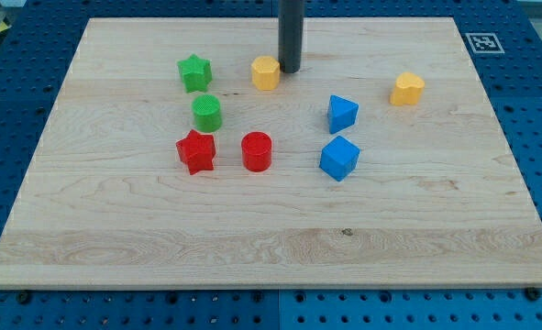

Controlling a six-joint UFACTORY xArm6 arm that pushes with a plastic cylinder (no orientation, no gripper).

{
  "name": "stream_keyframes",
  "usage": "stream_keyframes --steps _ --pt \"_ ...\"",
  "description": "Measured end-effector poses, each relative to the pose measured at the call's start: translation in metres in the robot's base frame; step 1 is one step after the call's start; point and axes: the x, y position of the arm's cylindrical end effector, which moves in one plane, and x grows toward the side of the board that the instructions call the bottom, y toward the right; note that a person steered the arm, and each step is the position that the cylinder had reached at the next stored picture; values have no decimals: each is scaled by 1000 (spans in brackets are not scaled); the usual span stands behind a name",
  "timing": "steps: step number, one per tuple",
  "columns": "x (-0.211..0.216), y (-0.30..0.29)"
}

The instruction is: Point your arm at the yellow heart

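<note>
No jaws are fitted, so nothing is gripped. My tip [290, 71] is set just beside the yellow hexagon [265, 72]. The yellow heart [406, 89], judged light, stiff and easily slid, is placed well apart toward the view's right on the counter [252, 247]

My tip [290, 71] sits just right of a yellow hexagon-like block [265, 72] near the board's [115, 247] top edge — well apart from the yellow heart [406, 89] at the view's right. 2 green, 2 red and 2 blue blocks lie below.
</note>
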Motion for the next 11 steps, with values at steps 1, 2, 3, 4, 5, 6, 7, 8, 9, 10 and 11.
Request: stream_keyframes --steps 1,2,3,4,5,6,7,8,9,10,11 --pt "-12 62" --pt "-7 142" --pt "25 227" --pt "60 263" --pt "76 261" --pt "85 239" --pt "84 212" --pt "84 188" --pt "68 188" --pt "57 188" --pt "66 188"
